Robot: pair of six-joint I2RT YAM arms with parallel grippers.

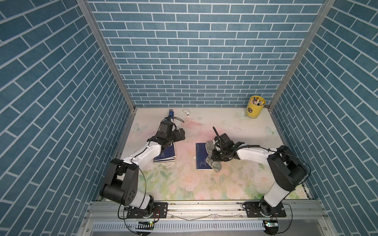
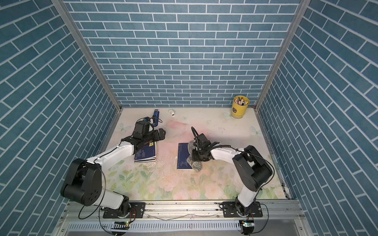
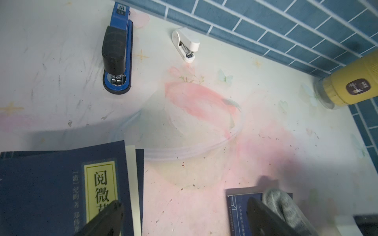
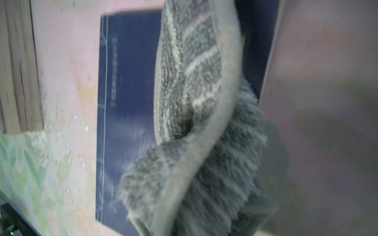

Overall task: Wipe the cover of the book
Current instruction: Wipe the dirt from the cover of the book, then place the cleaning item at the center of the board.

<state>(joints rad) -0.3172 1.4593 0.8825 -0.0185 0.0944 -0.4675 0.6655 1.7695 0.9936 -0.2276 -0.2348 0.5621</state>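
Floral-printed table (image 1: 204, 183) carries the dark blue softcover book (image 1: 201, 158) lying flat near its middle. On it, the right tool (image 1: 213, 154) is clenched on the grey fluffy cloth (image 1: 210, 145), while the left tool (image 1: 181, 135) hangs spread and empty. Press lightly and sweep flat over the bare cover, so the book does not slide.

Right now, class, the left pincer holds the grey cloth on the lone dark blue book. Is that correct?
Not quite. It is the right pincer, not the left, that holds the grey cloth on the lone dark blue book, as both top views show. The left pincer stands open above the stack of books.
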